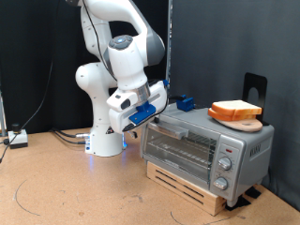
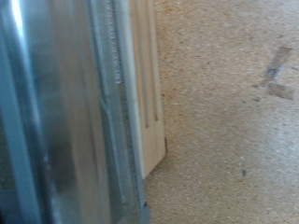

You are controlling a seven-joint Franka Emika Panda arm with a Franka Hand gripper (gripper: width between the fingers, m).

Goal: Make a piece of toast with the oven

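The oven [image 1: 202, 150] is a silver-grey toaster oven at the exterior view's right, with its glass door shut and two knobs [image 1: 223, 172] on its front. The piece of toast [image 1: 234, 110], pale with an orange-brown crust, lies on a tan board [image 1: 247, 123] on the oven's top. A second slice lies under it. My gripper [image 1: 156, 113] is low at the oven's upper left front corner, close to the door's top edge. Its fingertips are hidden. The wrist view shows the oven's metal edge [image 2: 65, 112] from close up, with no fingers.
The oven stands on a low wooden pallet [image 1: 183, 185], whose pale slats [image 2: 148, 93] also show in the wrist view. A small blue object [image 1: 186, 101] sits on the oven's top rear. A black bracket [image 1: 255, 88] stands behind the toast. Cables and a box [image 1: 16, 139] lie at far left.
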